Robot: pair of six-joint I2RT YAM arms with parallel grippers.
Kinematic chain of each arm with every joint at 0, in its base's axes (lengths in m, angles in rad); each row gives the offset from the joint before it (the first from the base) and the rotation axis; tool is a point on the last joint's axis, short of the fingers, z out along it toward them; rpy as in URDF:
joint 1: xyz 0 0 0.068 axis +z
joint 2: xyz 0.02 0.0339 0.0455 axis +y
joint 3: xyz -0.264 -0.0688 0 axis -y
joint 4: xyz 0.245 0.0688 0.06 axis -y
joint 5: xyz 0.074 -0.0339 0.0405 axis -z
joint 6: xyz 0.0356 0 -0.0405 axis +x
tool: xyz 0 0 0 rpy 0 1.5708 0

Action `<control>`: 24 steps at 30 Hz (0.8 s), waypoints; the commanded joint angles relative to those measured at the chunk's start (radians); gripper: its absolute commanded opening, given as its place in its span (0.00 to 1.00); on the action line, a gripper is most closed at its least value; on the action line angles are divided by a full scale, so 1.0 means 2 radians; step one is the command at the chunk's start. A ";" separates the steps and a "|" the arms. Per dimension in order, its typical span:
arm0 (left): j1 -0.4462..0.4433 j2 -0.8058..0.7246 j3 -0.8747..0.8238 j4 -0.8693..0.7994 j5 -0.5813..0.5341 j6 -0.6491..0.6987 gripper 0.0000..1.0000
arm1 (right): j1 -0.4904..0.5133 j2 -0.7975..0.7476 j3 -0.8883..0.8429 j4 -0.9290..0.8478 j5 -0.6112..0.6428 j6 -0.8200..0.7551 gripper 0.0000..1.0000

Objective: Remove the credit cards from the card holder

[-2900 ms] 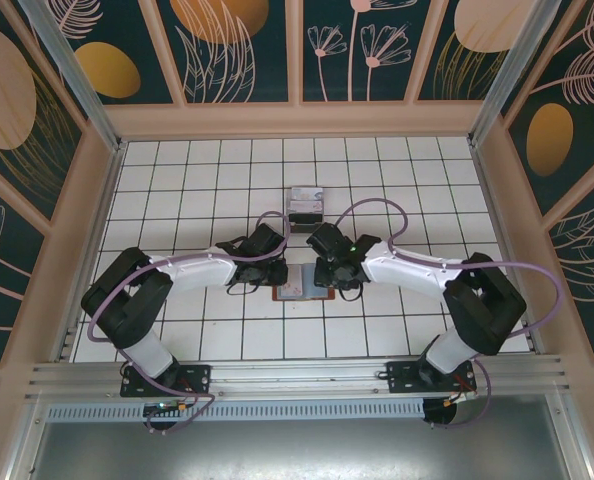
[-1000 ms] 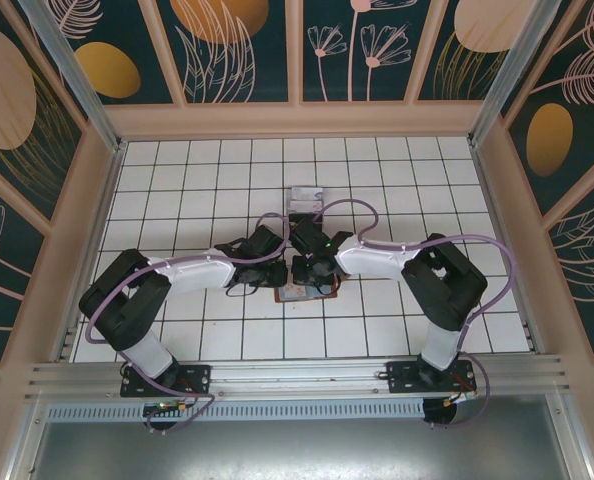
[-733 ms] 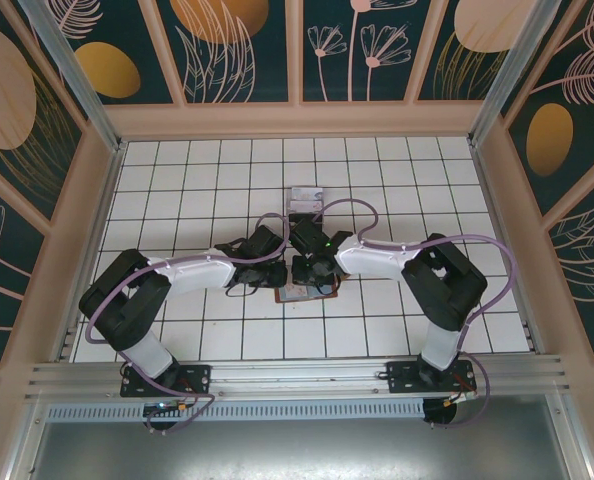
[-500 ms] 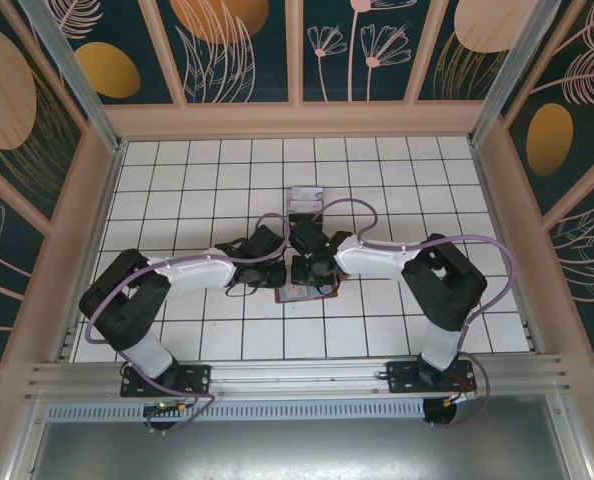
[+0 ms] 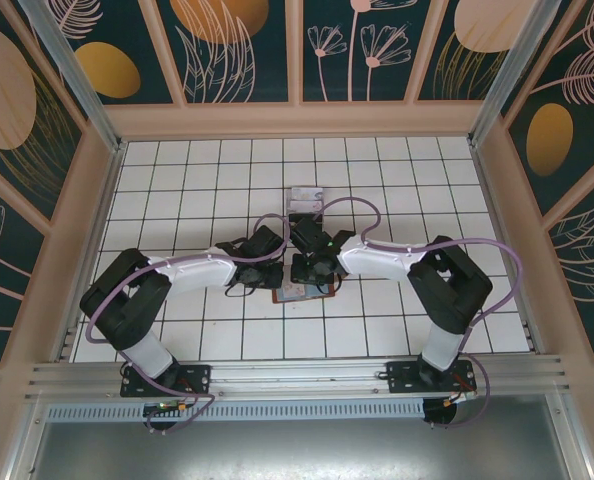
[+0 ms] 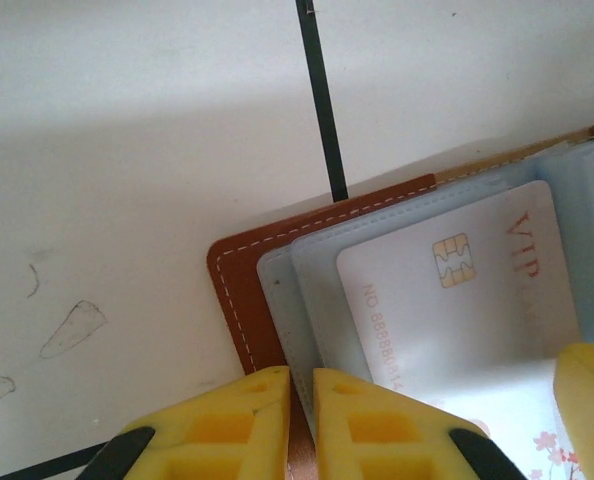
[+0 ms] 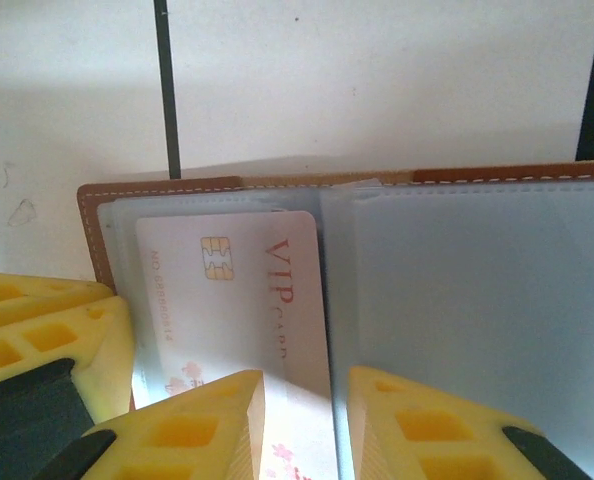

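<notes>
Left fingers [image 6: 277, 392]: pinched shut on the left edge of the card holder [image 6: 239, 290], which lies open at the middle of the surface [image 5: 177, 180]. Credit card [image 6: 457, 300], white, marked VIP — in its pocket, extraction not yet done. Right fingers [image 7: 245, 402]: slightly apart, astride that card's right edge, no grip evident.

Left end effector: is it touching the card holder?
Touching. Left wrist view: the left end effector is shut on the brown edge of the card holder, which runs between its yellow fingers.
</notes>
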 commanded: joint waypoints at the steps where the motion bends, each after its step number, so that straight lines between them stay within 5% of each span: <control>1: -0.002 0.015 0.005 -0.037 -0.017 0.011 0.16 | -0.005 -0.007 -0.012 -0.002 0.002 0.004 0.29; 24: -0.002 0.018 0.015 -0.042 -0.011 0.011 0.16 | -0.018 -0.024 -0.059 0.089 -0.067 0.011 0.21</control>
